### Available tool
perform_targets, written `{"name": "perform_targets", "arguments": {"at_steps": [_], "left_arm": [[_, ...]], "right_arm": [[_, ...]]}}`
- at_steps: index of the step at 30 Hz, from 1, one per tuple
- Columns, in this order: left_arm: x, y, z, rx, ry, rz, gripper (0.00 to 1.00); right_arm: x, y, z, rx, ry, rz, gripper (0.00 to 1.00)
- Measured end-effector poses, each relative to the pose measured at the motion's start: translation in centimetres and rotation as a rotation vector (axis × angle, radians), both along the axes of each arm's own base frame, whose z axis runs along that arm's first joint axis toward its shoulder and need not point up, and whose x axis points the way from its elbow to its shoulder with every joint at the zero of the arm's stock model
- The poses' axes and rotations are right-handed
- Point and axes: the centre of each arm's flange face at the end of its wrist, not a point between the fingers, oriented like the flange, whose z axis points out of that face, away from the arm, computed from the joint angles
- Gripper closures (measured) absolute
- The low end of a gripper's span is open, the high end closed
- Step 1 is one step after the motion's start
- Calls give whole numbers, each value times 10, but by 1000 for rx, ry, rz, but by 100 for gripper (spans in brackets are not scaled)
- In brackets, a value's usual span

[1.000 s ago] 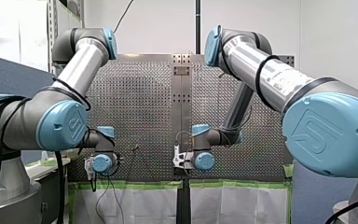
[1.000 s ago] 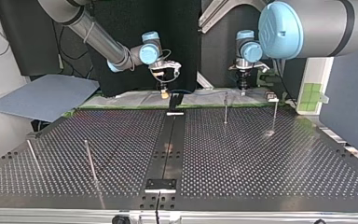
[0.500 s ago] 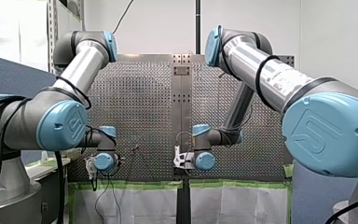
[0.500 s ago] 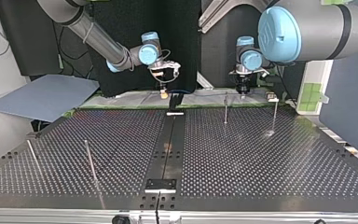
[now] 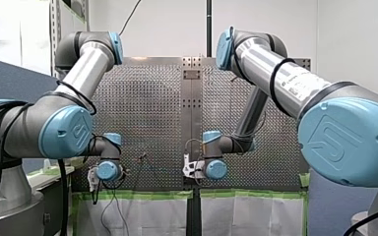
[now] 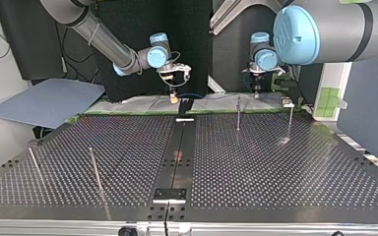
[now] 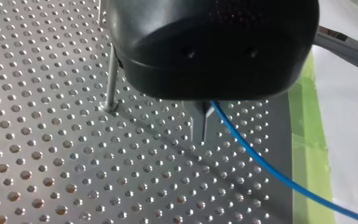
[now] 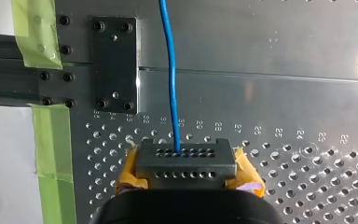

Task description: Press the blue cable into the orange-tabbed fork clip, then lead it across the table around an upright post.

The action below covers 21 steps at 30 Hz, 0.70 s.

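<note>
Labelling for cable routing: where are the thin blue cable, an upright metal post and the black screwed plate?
Thin blue cable (image 7: 261, 161): left wrist view, middle of its run.
Upright metal post (image 7: 113, 86): left wrist view, its shaft.
Black screwed plate (image 8: 114, 65): right wrist view, its bare centre.

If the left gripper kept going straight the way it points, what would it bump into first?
Most likely the perforated table, just ahead of my left gripper. The post stands beside it, out of line. Depth is unclear.
</note>
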Motion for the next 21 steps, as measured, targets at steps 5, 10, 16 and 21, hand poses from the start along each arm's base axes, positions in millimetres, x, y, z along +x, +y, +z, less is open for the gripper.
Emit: {"name": "perform_targets", "arguments": {"at_steps": [5,10,16,21], "left_arm": [[1,-1,13,0,-8,-5,100],[3,-2,32,-8,-31,-4,100],[9,-3,49,-14,-68,-6,100],[13,-5,53,-46,-109,-4,100]], "right_arm": [[0,-1,1,-1,-1,-1,100],[1,-1,1,0,-2,0,100],[1,-1,1,1,1,0,100],[0,-2,1,3,2,-2,100]]}}
